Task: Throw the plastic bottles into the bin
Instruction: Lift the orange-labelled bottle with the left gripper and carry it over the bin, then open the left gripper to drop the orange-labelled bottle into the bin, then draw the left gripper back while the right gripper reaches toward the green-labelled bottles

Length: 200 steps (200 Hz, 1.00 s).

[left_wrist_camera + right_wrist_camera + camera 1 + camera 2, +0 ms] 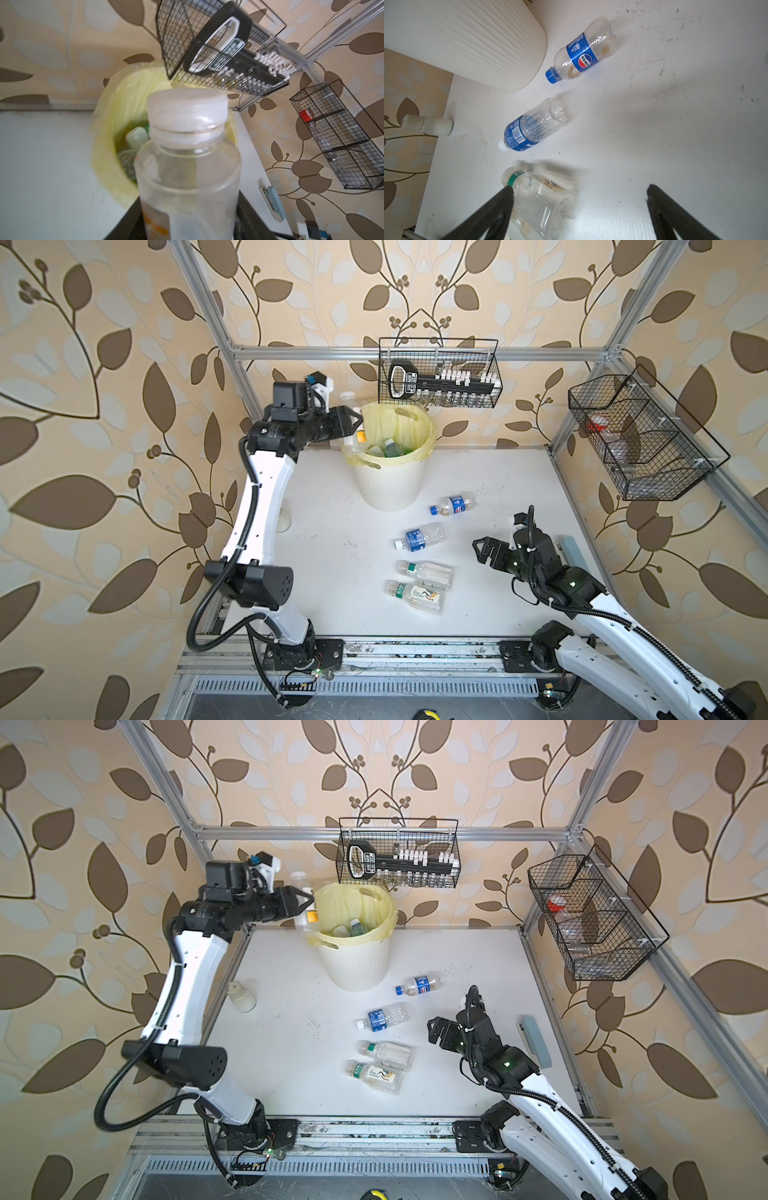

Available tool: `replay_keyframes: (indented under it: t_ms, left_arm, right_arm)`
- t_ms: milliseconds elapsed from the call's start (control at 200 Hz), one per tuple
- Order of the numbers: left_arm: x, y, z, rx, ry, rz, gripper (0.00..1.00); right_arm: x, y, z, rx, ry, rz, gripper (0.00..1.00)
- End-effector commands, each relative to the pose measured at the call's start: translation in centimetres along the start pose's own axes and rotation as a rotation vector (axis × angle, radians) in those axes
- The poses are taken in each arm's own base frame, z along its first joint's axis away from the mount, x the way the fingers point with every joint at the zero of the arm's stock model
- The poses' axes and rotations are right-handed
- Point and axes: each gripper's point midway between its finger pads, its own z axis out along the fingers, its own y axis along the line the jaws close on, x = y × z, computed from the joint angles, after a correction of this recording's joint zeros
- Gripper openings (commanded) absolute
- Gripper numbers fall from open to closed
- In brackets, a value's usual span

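Beige wallpaper w/ brown leaf print all round, alu frame posts at the corners. White table (332,510), scuffed, dark specks on its right part. Bin (390,485) stands at the back, centre-left, yellow liner bag (419,423) folded over the rim. Several bottles inside (388,448), some greenish.

Four more bottles lie on their sides mid-table, in a loose column from bin toward the front. Pepsi bottle (453,505) w/ blue cap is near the bin's base. Next is the blue-label bottle (422,537) w/ white cap. Then rear square bottle (426,572) & front square bottle (417,596), side by side, both w/ green neck bands.

L gripper (356,423) is up at the bin's left rim. Jaws narrow, a black finger (128,224) either side of a clear white-capped bottle (187,166) w/ orange label. That bottle is upright, off the table. Over the rim or just outside it: can't tell.

R gripper (482,551) sits low, front-right, jaws spread wide, nothing btwn them. One fingertip overlaps a square bottle's neck in right wrist view. Contact unclear.

White jar (242,997) at the table's left edge, mostly hidden by the L arm in a top view. Grey-blue stapler (536,1040) at the right edge, beside the R arm. Wire basket (440,373) on the back rail hangs just above & behind the bin mouth, holding a black key-shaped tool (415,383). 2nd wire basket (640,439) on the right rail, well apart.
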Motion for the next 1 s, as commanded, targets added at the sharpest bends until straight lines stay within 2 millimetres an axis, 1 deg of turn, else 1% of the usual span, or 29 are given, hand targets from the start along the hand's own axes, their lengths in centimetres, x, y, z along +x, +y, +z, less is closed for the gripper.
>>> replay_keyframes:
  t_ms: [0, 45, 105, 215, 275, 315, 380, 465, 475, 485, 505, 515, 540, 565, 695, 750, 865, 895, 995]
  left_arm:
    - [-2.4, 1.4, 2.5, -0.056, -0.048, -0.025, 0.99]
    - [-2.7, 0.9, 2.4, -0.065, -0.061, 0.037, 0.99]
    - [-3.2, 0.0, 0.9, -0.081, -0.092, 0.064, 0.99]
    - [-4.8, -1.9, -3.6, -0.094, -0.188, 0.089, 0.99]
    - [-5.2, -2.9, -5.9, -0.090, -0.231, 0.106, 0.99]
    - [-5.1, -3.4, -7.3, -0.092, -0.252, 0.116, 0.99]
    - [-4.4, -3.9, -9.0, -0.095, -0.264, 0.129, 0.99]
    - [-2.7, -4.2, -10.1, -0.083, -0.257, 0.176, 0.99]
    - [-2.8, -4.4, -10.6, -0.082, -0.267, 0.184, 0.99]
    - [-2.0, -3.8, -10.1, -0.094, -0.247, 0.178, 0.99]
    - [-1.5, -3.1, -9.7, -0.112, -0.237, 0.173, 0.99]
    - [-1.5, -3.4, -10.6, -0.117, -0.255, 0.178, 0.99]
    - [-1.2, -3.0, -11.0, -0.139, -0.262, 0.175, 0.99]
    - [-0.7, -2.5, -11.1, -0.159, -0.258, 0.180, 0.99]
    - [1.9, -1.7, -10.9, -0.168, -0.196, 0.221, 0.99]
    - [3.1, -1.7, -10.7, -0.151, -0.156, 0.241, 0.99]
    - [5.9, -2.7, -10.5, -0.061, -0.074, 0.283, 0.99]
    - [6.3, -3.0, -10.6, -0.041, -0.070, 0.290, 0.99]
    - [8.1, -2.7, -10.4, -0.022, -0.048, 0.298, 0.99]
  right_arm:
    - [-0.9, 0.1, -1.2, 0.010, -0.020, 0.000, 1.00]
    - [-1.1, 0.1, -1.5, 0.007, -0.026, 0.005, 1.00]
    - [-1.2, 0.0, -1.9, 0.005, -0.037, 0.011, 1.00]
    - [-1.3, -0.5, -2.5, 0.014, -0.062, 0.012, 1.00]
    - [-1.4, -0.6, -2.6, 0.014, -0.070, 0.013, 1.00]
    - [-1.4, -0.4, -2.5, 0.008, -0.070, 0.014, 1.00]
    - [-1.5, -0.2, -2.4, 0.002, -0.066, 0.013, 1.00]
    - [-1.5, 0.0, -2.2, -0.003, -0.062, 0.020, 1.00]
    - [-1.5, 0.1, -2.2, -0.004, -0.062, 0.022, 1.00]
    - [-1.5, 0.1, -2.2, -0.004, -0.062, 0.024, 1.00]
    - [-1.6, 0.1, -2.3, -0.008, -0.065, 0.029, 1.00]
    - [-1.6, 0.2, -2.3, -0.011, -0.066, 0.030, 1.00]
    - [-1.7, 0.4, -2.5, -0.024, -0.072, 0.030, 1.00]
    - [-1.7, 0.5, -2.6, -0.034, -0.077, 0.029, 1.00]
    - [-2.0, 0.4, -3.5, -0.048, -0.110, 0.009, 1.00]
    - [-1.9, 0.4, -3.8, -0.050, -0.109, -0.014, 1.00]
    - [-1.3, 0.0, -4.0, -0.024, -0.088, -0.068, 1.00]
    - [-1.2, 0.0, -4.0, -0.026, -0.081, -0.087, 1.00]
    - [-0.4, 0.6, -3.9, -0.049, -0.053, -0.144, 1.00]
